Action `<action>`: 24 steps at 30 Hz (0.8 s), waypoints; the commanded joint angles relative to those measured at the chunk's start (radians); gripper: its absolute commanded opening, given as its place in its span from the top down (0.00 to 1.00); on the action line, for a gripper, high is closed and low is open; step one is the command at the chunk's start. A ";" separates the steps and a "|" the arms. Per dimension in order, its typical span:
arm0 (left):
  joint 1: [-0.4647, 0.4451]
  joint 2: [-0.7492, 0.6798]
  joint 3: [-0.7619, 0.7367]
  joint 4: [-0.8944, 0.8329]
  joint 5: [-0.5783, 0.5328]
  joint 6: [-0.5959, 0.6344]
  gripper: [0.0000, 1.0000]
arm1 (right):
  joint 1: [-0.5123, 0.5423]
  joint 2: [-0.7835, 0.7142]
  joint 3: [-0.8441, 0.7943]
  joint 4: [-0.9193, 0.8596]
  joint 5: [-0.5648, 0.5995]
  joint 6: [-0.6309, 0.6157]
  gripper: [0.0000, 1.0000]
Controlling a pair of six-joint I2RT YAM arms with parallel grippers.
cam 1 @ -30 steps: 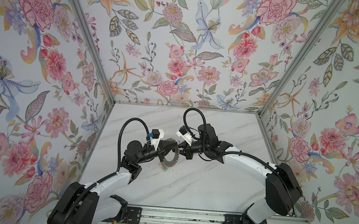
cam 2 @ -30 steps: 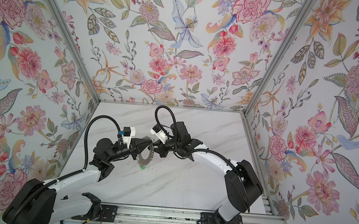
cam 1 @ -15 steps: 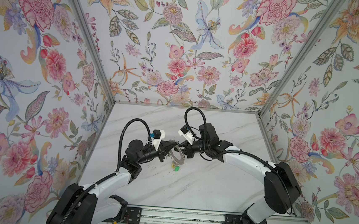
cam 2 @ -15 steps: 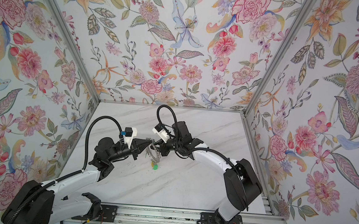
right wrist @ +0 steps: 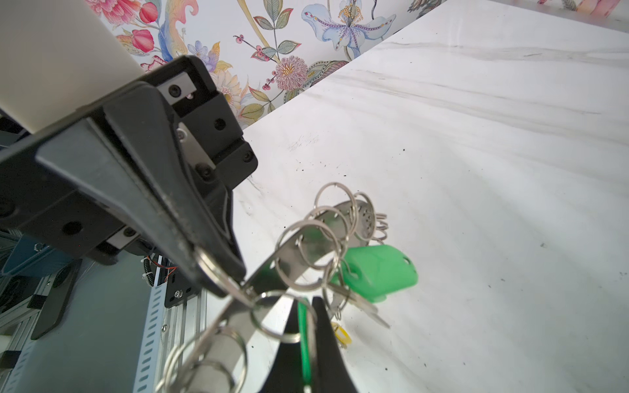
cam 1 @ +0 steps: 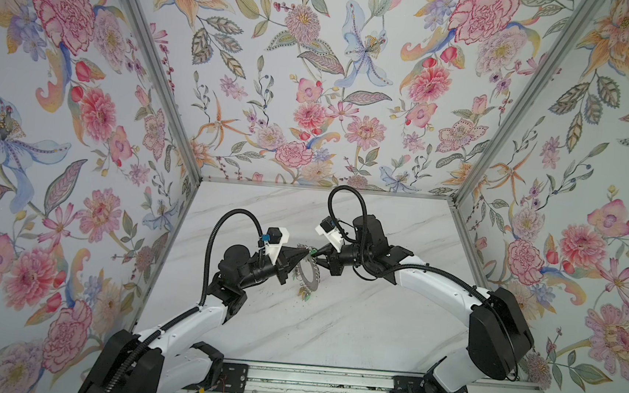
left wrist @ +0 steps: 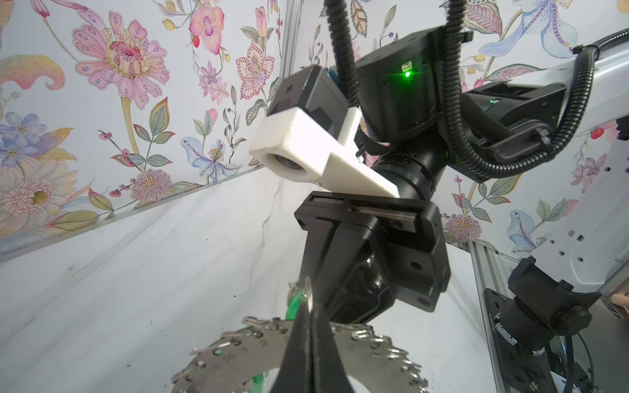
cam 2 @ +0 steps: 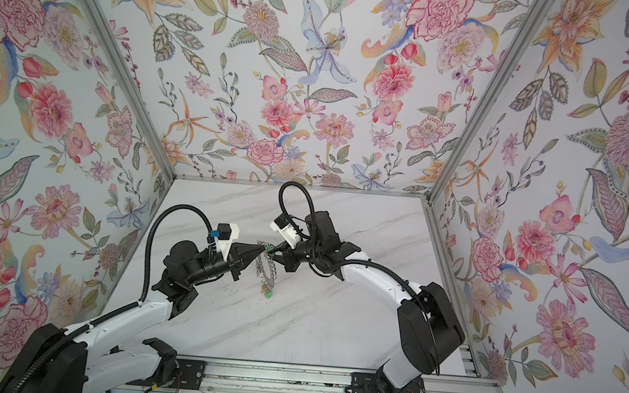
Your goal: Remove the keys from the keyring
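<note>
Keyring (cam 1: 309,272) hangs on edge below the two sets of fingertips, which come tip to tip at its upper rim. The left gripper (cam 1: 304,253) is closed tight on that rim. In the right wrist view its fingers (right wrist: 163,204) pinch the grey plate with a wire loop (right wrist: 218,272) caught between the tips; in the left wrist view the same fingers (left wrist: 296,350) lie pressed together across the plate with no gap between them. The right gripper (cam 1: 317,253) is closed too, its fingers (right wrist: 326,347) clamped on the edge-on tag of a green key (right wrist: 304,340). That key sits right between both sets of tips.

A second green key (right wrist: 377,272) dangles from loops further along the ring, beyond the right fingers and clear of both grips; a yellow tag (right wrist: 341,335) shows just past the right fingertips, partly hidden behind them. In both top views a green tag (cam 1: 307,297) hangs at the ring's low end, well below the fingertips and close over the table (cam 1: 353,323); whether it touches the marble I cannot tell.
</note>
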 commanded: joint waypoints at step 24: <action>-0.124 -0.166 -0.081 0.163 -0.339 0.285 1.00 | 0.008 -0.021 -0.035 -0.065 0.153 0.041 1.00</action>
